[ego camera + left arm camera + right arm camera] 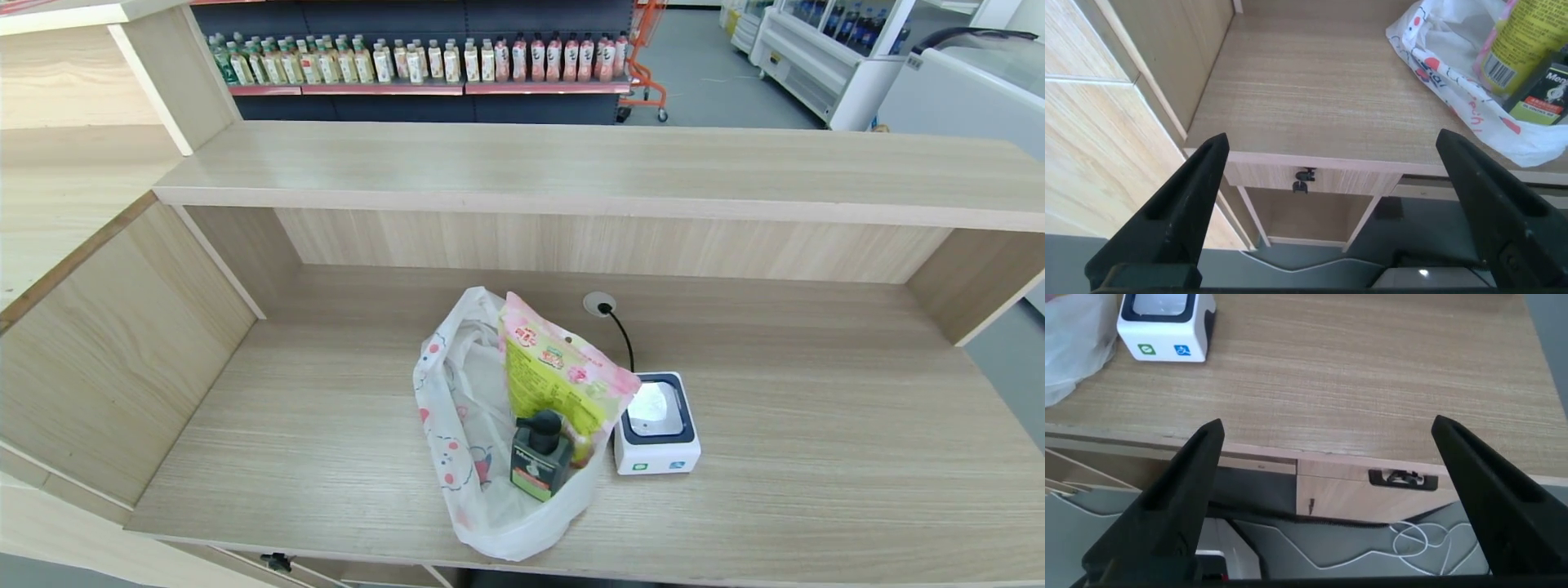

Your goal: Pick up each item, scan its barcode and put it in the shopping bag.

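Counter (816, 457) with labelled bottle (539, 464) in bag (453, 425)

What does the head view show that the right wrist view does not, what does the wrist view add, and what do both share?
Head view alone: the pink-and-yellow pouch and dark pump bottle standing in the shopping bag, plus stocked shelves behind. Right wrist view alone: the right gripper, jaws apart, in front of the counter, and a drawer latch. Shared: the white scanner, the counter and part of the bag.
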